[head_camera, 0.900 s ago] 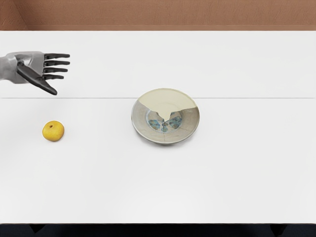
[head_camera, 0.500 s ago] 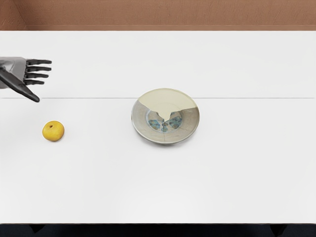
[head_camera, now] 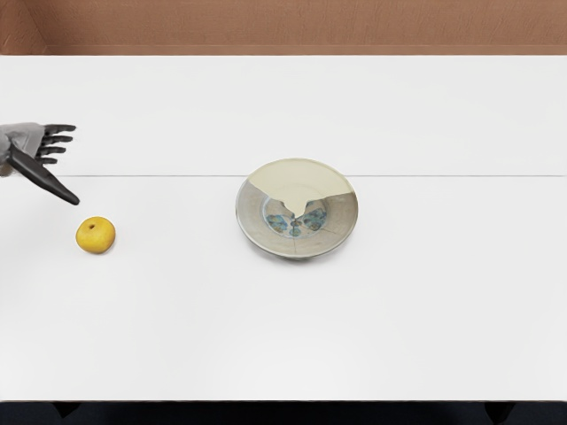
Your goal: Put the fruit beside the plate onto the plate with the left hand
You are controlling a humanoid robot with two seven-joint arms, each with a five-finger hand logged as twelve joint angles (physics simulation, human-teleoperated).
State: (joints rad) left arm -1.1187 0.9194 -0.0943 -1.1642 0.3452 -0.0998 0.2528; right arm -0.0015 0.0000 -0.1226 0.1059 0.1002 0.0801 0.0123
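Observation:
A small yellow fruit (head_camera: 95, 235) lies on the white table (head_camera: 283, 319), well to the left of the plate. The plate (head_camera: 297, 208) is round, cream and grey with a blue-green centre, and holds nothing. My left hand (head_camera: 49, 155) comes in at the left edge, above and slightly left of the fruit. Its fingers (head_camera: 55, 140) are spread and the thumb points down-right toward the fruit, with a gap between them. It holds nothing. The right arm is out of view.
A brown wall (head_camera: 283, 27) runs along the table's far edge. A thin seam (head_camera: 443, 175) crosses the table just behind the plate. Bare white surface surrounds fruit and plate.
The left hand has pulled back toward the left edge and dropped lower, closer to the fruit. Fruit and plate have not moved.

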